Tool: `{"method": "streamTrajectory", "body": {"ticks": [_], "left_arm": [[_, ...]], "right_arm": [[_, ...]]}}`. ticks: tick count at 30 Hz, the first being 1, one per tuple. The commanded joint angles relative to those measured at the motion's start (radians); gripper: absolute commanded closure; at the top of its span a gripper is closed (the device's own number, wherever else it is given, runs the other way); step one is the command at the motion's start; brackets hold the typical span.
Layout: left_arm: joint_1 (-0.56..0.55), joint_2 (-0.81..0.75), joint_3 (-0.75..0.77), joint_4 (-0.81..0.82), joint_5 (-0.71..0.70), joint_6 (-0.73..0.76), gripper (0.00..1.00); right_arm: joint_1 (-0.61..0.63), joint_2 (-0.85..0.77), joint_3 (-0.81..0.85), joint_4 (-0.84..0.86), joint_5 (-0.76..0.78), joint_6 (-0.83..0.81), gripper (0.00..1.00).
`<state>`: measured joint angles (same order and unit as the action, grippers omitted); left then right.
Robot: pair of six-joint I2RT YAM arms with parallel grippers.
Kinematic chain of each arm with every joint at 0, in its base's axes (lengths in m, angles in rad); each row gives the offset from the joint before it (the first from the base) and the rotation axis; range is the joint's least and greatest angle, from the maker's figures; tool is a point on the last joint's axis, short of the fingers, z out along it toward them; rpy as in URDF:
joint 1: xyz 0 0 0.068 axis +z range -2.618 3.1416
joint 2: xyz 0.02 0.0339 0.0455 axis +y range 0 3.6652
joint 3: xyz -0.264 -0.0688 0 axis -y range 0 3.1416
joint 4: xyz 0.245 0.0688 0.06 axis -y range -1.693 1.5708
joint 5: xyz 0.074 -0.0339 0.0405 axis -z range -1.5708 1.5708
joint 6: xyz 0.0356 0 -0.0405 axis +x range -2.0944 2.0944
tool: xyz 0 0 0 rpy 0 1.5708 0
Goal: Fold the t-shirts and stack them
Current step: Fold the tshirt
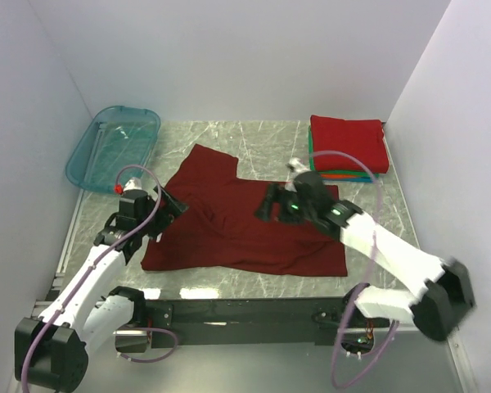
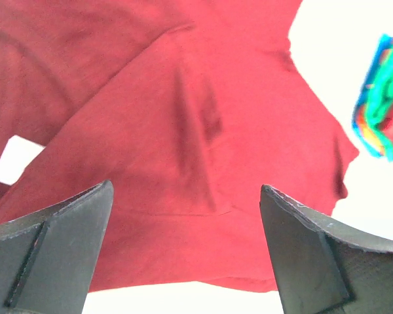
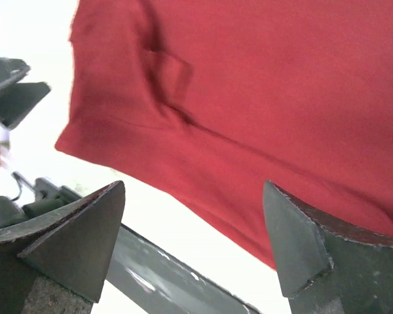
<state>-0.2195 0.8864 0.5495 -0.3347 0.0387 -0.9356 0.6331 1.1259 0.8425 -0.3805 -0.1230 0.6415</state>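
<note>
1. Maroon shirt [image 1: 237, 225] lies spread out mid-worktop [image 1: 254, 135].
2. Left jaws released, empty, over its left edge.
3. Right jaws released, empty, above its middle.
4. Folded shirts [image 1: 348, 147] stacked at far right corner, red on top.

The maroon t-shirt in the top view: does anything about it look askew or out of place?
Yes. The maroon t-shirt lies crooked and only partly folded: one part juts out toward the back wall, and its edges do not line up. The folded stack at the far right looks tidy by comparison.
</note>
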Motion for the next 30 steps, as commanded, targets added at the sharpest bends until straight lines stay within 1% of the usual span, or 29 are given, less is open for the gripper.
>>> {"method": "streamTrajectory", "body": {"ticks": [1, 2, 4, 5, 6, 7, 8, 9, 10, 11, 12, 13, 16, 20, 21, 22, 30], "left_arm": [[0.0, -0.036, -0.003, 0.091, 0.058, 0.021, 0.01], [0.0, -0.046, -0.02, 0.126, 0.064, 0.02, 0.01], [0.0, -0.059, -0.057, 0.134, 0.031, 0.021, 0.0], [0.0, -0.06, -0.066, 0.135, 0.026, 0.024, 0.01], [0.0, -0.057, -0.074, 0.14, 0.026, 0.03, 0.01], [0.0, -0.046, -0.092, 0.151, 0.039, 0.034, 0.0], [0.0, -0.041, -0.105, 0.173, 0.052, 0.032, 0.01], [0.002, -0.035, -0.114, 0.187, 0.062, 0.029, 0.01], [0.0, -0.027, -0.137, 0.198, 0.075, 0.024, 0.01], [0.002, -0.023, -0.146, 0.206, 0.073, 0.02, 0.01], [0.0, -0.018, -0.155, 0.221, 0.075, 0.018, 0.01], [0.002, -0.014, -0.172, 0.229, 0.078, 0.021, 0.01], [0.002, 0.005, -0.192, 0.238, 0.063, 0.03, 0.0], [0.002, 0.02, -0.203, 0.244, 0.041, 0.043, 0.0], [0.002, 0.022, -0.207, 0.247, 0.04, 0.043, 0.0], [0.002, 0.029, -0.212, 0.253, 0.038, 0.047, 0.01], [0.002, 0.059, -0.241, 0.27, 0.041, 0.044, 0.01]], "right_arm": [[0.075, 0.199, 0.139, 0.112, -0.018, -0.029, 0.11], [0.091, 0.297, 0.179, 0.108, -0.021, -0.042, 0.12], [0.132, 0.395, 0.286, 0.097, -0.023, -0.058, 0.14], [0.142, 0.496, 0.32, 0.091, -0.033, -0.062, 0.16], [0.148, 0.544, 0.389, 0.078, -0.036, -0.059, 0.18], [0.16, 0.592, 0.423, 0.06, -0.058, -0.059, 0.23], [0.165, 0.671, 0.453, 0.052, -0.064, -0.059, 0.26], [0.171, 0.704, 0.505, 0.048, -0.069, -0.059, 0.28], [0.183, 0.733, 0.527, 0.042, -0.069, -0.057, 0.32], [0.186, 0.774, 0.547, 0.04, -0.064, -0.057, 0.33], [0.191, 0.791, 0.579, 0.037, -0.06, -0.057, 0.35], [0.192, 0.81, 0.595, 0.026, -0.055, -0.057, 0.4], [0.191, 0.865, 0.65, -0.007, -0.02, -0.057, 0.44], [0.192, 0.905, 0.676, -0.027, 0.016, -0.049, 0.47], [0.192, 0.908, 0.679, -0.031, 0.048, -0.042, 0.47], [0.192, 0.913, 0.679, -0.035, 0.06, -0.04, 0.49], [0.192, 0.962, 0.702, -0.052, 0.068, -0.034, 0.55]]}}
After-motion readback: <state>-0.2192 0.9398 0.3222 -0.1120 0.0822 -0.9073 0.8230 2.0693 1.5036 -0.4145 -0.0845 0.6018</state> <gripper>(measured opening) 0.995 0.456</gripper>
